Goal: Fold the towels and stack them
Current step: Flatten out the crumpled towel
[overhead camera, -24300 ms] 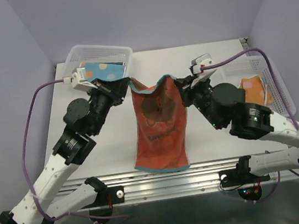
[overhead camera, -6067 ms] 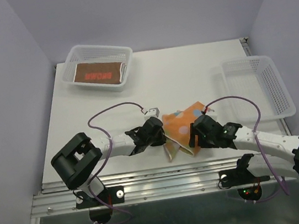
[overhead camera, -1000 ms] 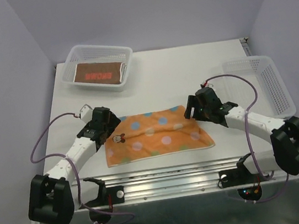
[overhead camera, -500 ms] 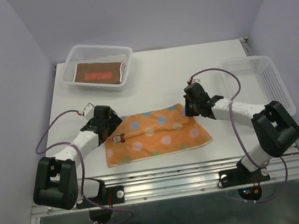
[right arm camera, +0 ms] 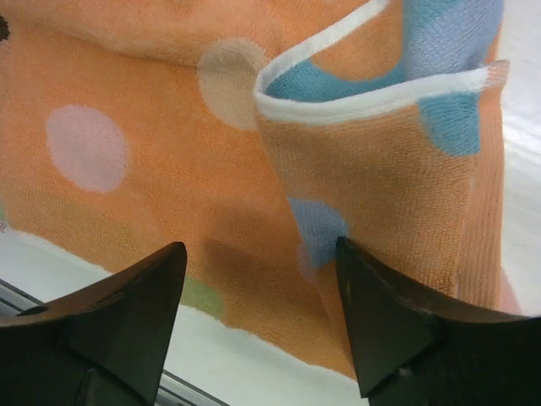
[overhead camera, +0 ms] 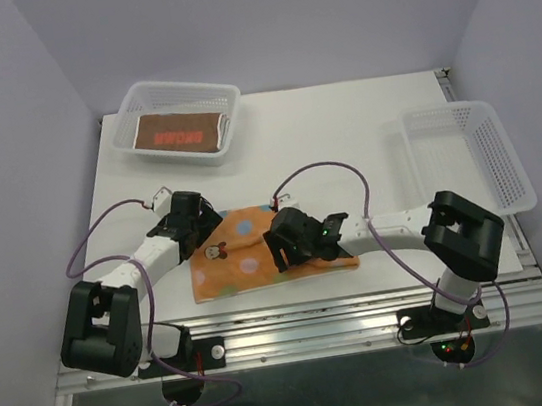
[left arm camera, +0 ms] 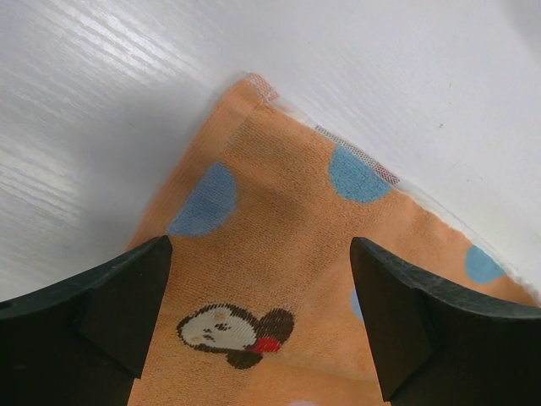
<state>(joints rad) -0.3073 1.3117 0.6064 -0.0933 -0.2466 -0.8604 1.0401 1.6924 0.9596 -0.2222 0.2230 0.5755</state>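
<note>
Orange dotted towel [overhead camera: 232, 271] lies flat on the tabletop [overhead camera: 324, 145], near edge, left of centre. Its right end is doubled over onto the middle (white hem and blue dots show on the flap).

L gripper [left arm camera: 258, 249] sits low over the towel's far-left corner w/ jaws spread wide, nothing between them but cloth lying flat; the mouse-face print [left arm camera: 237, 330] is just nearside.

R gripper [right arm camera: 258, 254] hangs over the flap's corner, jaws apart, not pinching it.

Brown-red towel [overhead camera: 178, 133] lies folded in the basket [overhead camera: 178, 80] at the far-left corner. 2nd basket [overhead camera: 490, 147] is by the right edge.
</note>
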